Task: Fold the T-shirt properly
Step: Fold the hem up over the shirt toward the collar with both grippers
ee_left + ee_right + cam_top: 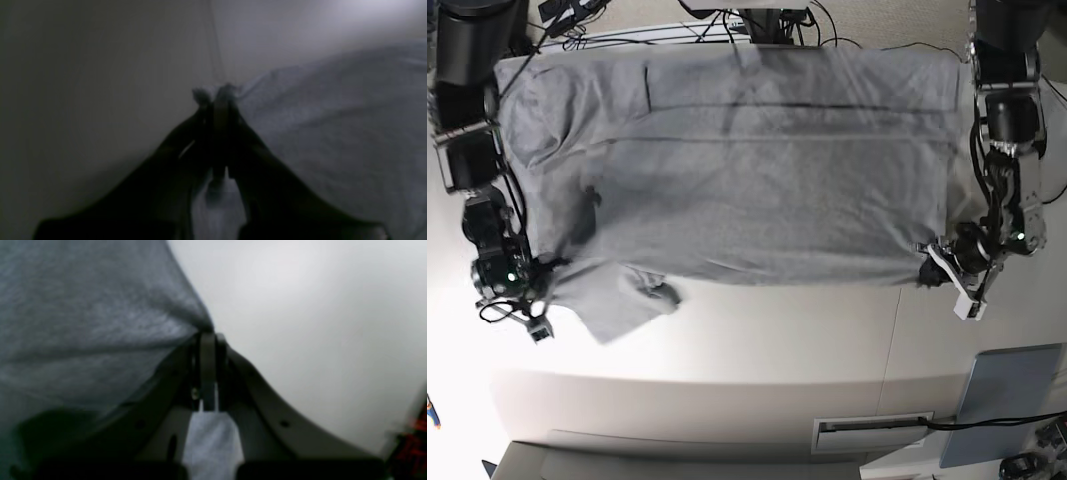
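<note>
Item: one grey T-shirt (757, 170), spread flat across the white surface (757, 340), plain side up as far as I can see, one sleeve (617, 295) flopped out at the near edge on the base view's left. I hold it at two points along that near edge. My left claw (218, 95) is pressed together on a small tuft of the hem corner; the wrist view shows cloth bunched right at the tips, with the surface bare to one side. My right claw (208, 335) is likewise pinched shut on the shirt's edge near the sleeve, with grey knit draping away from the tips. In the base view the two claws sit well apart, one at each end of the near edge, left (942, 262) and right (545, 268). I judge this placing serves the fold: gripping both ends of one edge lets me lift and carry it over evenly, so the cloth does not skew. Writing: none legible on the shirt from these views; a faint dark line crosses the cloth near the far edge, nature unclear. Some red marks at the corner of the right wrist view are too blurred to read.
</note>
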`<state>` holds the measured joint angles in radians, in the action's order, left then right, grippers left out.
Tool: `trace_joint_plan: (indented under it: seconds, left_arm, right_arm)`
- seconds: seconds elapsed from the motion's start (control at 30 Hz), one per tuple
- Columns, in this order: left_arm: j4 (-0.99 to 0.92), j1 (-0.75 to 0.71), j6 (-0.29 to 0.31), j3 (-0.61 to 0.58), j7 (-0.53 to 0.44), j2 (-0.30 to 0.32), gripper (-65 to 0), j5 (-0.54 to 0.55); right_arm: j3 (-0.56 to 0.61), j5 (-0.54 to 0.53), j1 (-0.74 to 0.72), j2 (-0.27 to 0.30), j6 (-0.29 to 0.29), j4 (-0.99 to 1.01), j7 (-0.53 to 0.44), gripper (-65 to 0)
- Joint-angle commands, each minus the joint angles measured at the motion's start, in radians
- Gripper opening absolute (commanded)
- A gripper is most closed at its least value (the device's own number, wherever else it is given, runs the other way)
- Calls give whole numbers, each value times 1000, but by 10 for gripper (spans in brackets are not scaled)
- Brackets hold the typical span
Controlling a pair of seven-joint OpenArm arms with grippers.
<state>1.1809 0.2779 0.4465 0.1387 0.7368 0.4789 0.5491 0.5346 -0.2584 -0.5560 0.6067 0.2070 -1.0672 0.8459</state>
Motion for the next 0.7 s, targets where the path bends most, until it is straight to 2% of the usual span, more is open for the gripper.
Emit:
trace_joint_plan:
  seconds: [0.0, 0.1, 0.2, 0.3, 0.4, 0.53, 0.67]
  left_arm:
    - [54, -4, -9, 8, -6, 27, -650, 0]
    - [156, -76, -13, 9, 7, 41, -650, -3]
    - [225, -132, -13, 21, 7, 39, -650, -3]
    - [272, -183, -47, 74, 9, 22, -650, -2]
    - [312, -238, -35, 148, 16, 17, -650, 23]
    - [374, -319, 27, 236, 42, 17, -650, 89]
    - [441, -409, 26, 283, 51, 18, -650, 103]
  right_arm:
    - [-6, 13, 7, 31, -35, -45, -12, -650]
    - [-6, 36, 96, 73, -125, -143, -29, -650]
    - [-10, 104, 188, 113, -229, -262, -36, -650]
    - [-40, 161, 285, 149, -305, -402, -22, -650]
    - [-89, 170, 376, 172, -328, -523, -3, -650]
    - [-191, 172, 504, 172, -331, -649, 17, -650]
    - [-293, 169, 641, 172, -331, -748, 18, -650]
